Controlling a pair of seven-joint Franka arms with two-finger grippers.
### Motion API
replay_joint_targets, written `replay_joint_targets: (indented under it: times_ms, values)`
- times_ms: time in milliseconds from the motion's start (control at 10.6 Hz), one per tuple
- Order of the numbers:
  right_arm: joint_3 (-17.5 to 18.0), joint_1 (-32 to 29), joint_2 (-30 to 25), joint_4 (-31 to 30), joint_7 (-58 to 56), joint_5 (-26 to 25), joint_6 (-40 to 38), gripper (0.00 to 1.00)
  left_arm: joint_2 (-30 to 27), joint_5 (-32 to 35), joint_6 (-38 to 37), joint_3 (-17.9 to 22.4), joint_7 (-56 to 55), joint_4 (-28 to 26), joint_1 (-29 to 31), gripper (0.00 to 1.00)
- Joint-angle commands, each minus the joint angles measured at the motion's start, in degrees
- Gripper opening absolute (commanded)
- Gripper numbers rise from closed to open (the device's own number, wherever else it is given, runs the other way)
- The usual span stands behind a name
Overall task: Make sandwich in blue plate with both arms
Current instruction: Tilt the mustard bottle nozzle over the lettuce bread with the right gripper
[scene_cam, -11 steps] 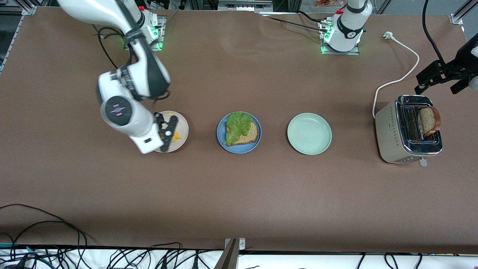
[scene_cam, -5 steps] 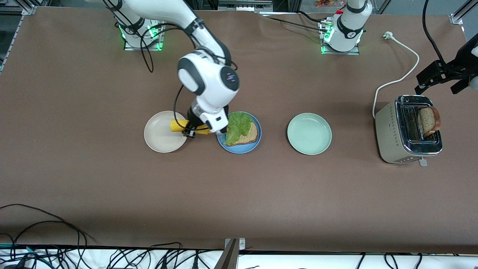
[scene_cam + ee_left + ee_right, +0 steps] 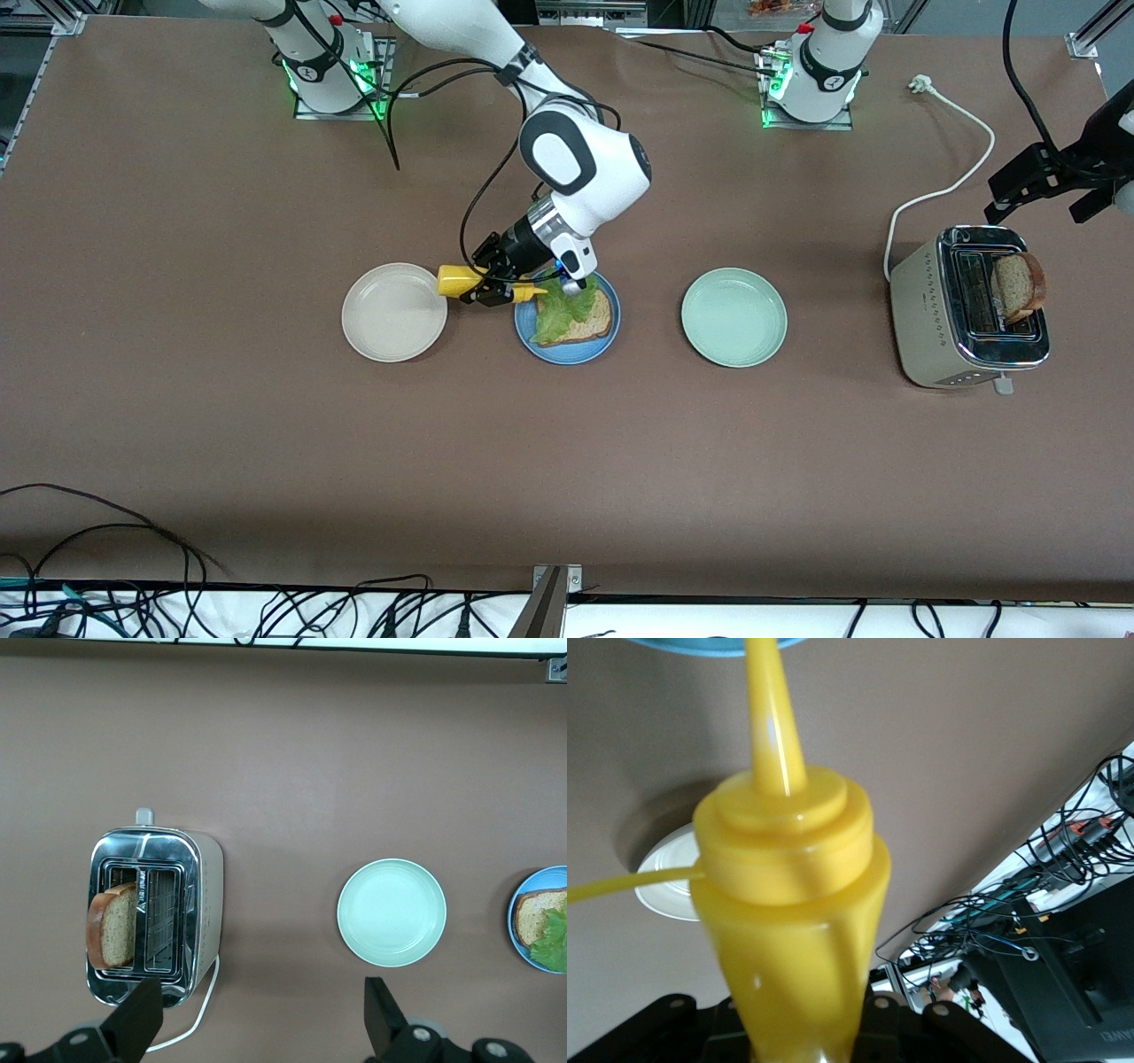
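Observation:
The blue plate [image 3: 567,353] holds one brown bread slice [image 3: 595,321] with a green lettuce leaf [image 3: 560,310] on it. My right gripper [image 3: 493,273] is shut on a yellow squeeze bottle [image 3: 459,282], held on its side with the nozzle over the plate's rim, toward the lettuce. In the right wrist view the bottle [image 3: 788,904] fills the picture between my right gripper's [image 3: 802,1041] jaws. A second bread slice [image 3: 1019,285] stands in the toaster [image 3: 939,310]. My left gripper [image 3: 1032,208] is open and empty, waiting in the air by the toaster; it also shows in its own view [image 3: 257,1023].
A beige plate [image 3: 394,312] lies beside the blue plate toward the right arm's end, a mint-green plate [image 3: 733,317] toward the left arm's end. The toaster's white cord [image 3: 952,182] runs toward the robots' bases. Cables hang along the table's near edge.
My right arm has lifted the yellow bottle off the beige plate, carried it to the blue plate and tipped it sideways. The left arm has not moved.

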Motion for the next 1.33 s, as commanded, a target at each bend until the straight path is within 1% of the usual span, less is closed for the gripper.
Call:
replay_joint_targets:
  times_ms: [0, 379, 663, 758, 853, 948, 1042, 1137, 1232]
  values:
    - [-0.89, 1.98, 4.38, 5.01, -0.16, -5.42, -4.06, 0.24, 0.07, -0.95, -1.09, 0.10, -0.19, 1.02, 0.06, 1.00]
    - [-0.89, 2.42, 5.27, 5.37, -0.25, -6.14, -4.95, 0.25, 0.07, -0.95, -1.09, 0.10, -0.19, 1.02, 0.06, 1.00]
    - [-0.54, 2.16, 4.83, 6.42, 0.97, -5.00, -5.12, 0.25, -0.02, -0.95, -1.09, -0.25, -0.36, 1.02, -0.21, 1.00]
    - [-0.45, 1.98, 4.48, 6.43, 2.28, -2.30, -5.04, 0.24, -0.02, -1.03, -1.09, -0.16, -0.28, 1.02, -0.21, 1.00]
    - [-0.71, 1.54, 3.35, 6.43, 2.38, 1.56, -4.43, 0.24, -0.02, -1.04, -1.09, -0.16, -0.36, 1.02, -0.12, 1.00]
    - [-0.72, 0.58, 2.47, 6.43, 2.47, 3.60, -3.90, 0.23, -0.02, -1.04, -1.09, -0.16, -0.36, 1.02, -0.12, 1.00]
    - [-0.72, -0.56, 1.07, 6.17, 2.39, 6.66, -1.89, 0.23, -0.02, -1.04, -1.09, -0.16, -0.28, 1.02, -0.12, 1.00]
    - [-0.89, -1.87, -0.78, 5.64, 1.78, 10.96, 0.30, 0.23, -0.02, -1.21, -1.09, -0.16, -0.27, 1.02, -0.12, 1.00]
    - [-1.24, -3.37, -3.06, 3.90, 1.34, 14.74, 2.07, 0.22, -0.02, -1.99, -1.09, -0.16, -0.27, 1.02, -0.12, 1.00]
